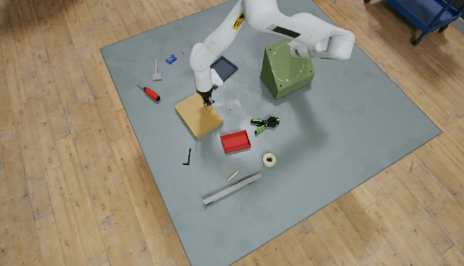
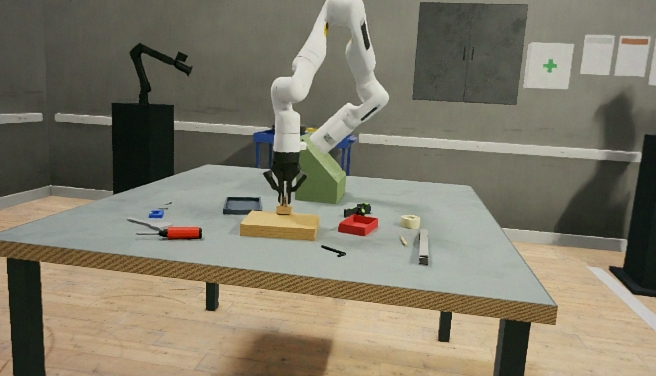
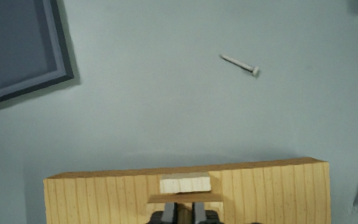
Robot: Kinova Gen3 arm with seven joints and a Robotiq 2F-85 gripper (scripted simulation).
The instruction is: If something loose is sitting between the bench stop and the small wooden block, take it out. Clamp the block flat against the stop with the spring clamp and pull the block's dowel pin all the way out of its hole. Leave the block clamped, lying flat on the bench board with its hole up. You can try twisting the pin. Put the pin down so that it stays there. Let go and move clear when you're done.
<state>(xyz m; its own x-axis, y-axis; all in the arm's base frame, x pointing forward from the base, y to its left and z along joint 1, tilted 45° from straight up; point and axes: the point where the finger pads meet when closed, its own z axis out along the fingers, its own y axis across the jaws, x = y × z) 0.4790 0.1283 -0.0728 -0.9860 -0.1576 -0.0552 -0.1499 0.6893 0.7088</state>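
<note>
The gripper [image 1: 209, 105] [image 2: 284, 200] [image 3: 184, 212] points straight down over the bench board [image 1: 194, 117] [image 2: 277, 227] [image 3: 275, 195], its fingers drawn nearly together around the dowel pin [image 2: 284, 203] [image 3: 184, 216]. The pin stands upright between the fingertips, directly above the small wooden block [image 2: 283, 211] [image 3: 155, 205]. The block lies on the board just beneath the gripper, close to the board's edge nearest the dark tray [image 1: 224, 68] [image 2: 242, 206] [image 3: 26, 47]. How deep the pin sits in its hole cannot be told.

In the wrist view, a pale wooden strip [image 3: 185, 183] lies on the board just beside the block, between the block and that edge. Whether anything loose sits in between cannot be made out. A nail [image 1: 230, 108] [image 3: 240, 65] lies on the table [image 1: 339, 124] [image 2: 380, 266] [image 3: 130, 105], off that same edge.

The spring clamp [image 1: 267, 122] [image 2: 358, 209] is on the table, well apart from the block and gripper. The red tray [image 1: 235, 141] [image 2: 358, 225] lies near the clamp, on the side toward the grey bar [image 1: 232, 189] [image 2: 423, 247].
</note>
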